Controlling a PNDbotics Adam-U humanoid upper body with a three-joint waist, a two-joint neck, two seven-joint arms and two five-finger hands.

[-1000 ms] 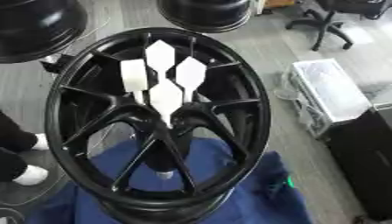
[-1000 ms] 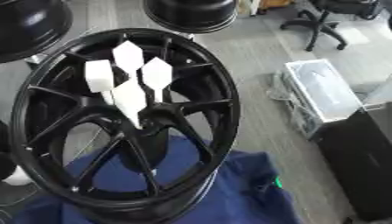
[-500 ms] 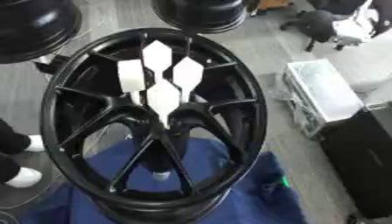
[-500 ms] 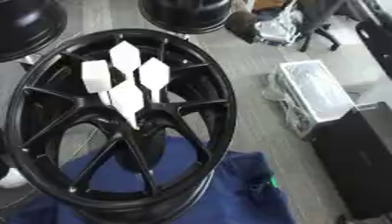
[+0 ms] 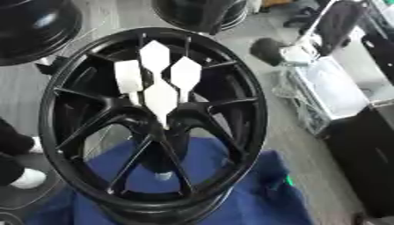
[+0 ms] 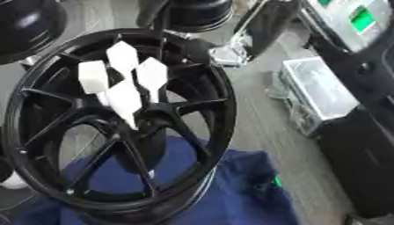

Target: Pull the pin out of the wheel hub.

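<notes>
One of my hands shows at the upper right of both eye views, but I cannot tell whether my fingers are spread, pressed together or pinching anything; the work lies to the left of that hand in the views, ahead of me and below my head; the wheel hub (image 5: pixel 255 115) stands tilted on a blue cloth (image 5: pixel 254 193), its open face turned up towards me; four white pins (image 5: pixel 161 100) cluster at its centre, each a flat broad head on a thin stem; the stems run downward towards the middle of the spokes, so I judge the pull goes back along that line, up and out of the face; the hand in view is the nearer; the pins sit slightly left of the picture's middle.
</notes>
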